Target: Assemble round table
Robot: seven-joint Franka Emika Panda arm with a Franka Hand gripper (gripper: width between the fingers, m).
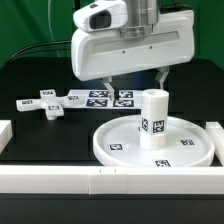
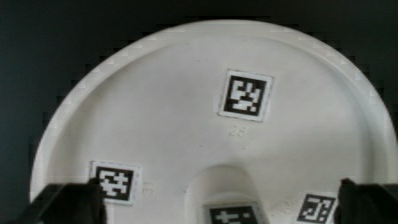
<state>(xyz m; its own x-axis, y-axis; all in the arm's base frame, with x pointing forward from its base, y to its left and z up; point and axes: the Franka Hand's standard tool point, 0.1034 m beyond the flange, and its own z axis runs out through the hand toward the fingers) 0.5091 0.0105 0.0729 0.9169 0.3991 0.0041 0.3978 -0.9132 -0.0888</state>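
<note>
Right now our end effector (image 1: 136,82) hangs wide open and empty above the round disc (image 1: 112,150). The disc lies on the desk (image 1: 30,128) with the cylinder leg (image 1: 152,118) upright at its middle. The cross-shaped piece (image 1: 45,104) lies well apart, toward the exterior view's left. We judge the leg comes next: centre the fingers (image 1: 108,86) around it, descend straight, and close gently without tipping it.

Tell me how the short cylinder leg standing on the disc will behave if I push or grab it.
The leg stands upright on the round disc, taller than wide, so a sideways push would probably tip it; on its side it would likely roll. It looks like stiff smooth plastic: likely light, perhaps slippery in the open gripper.
</note>
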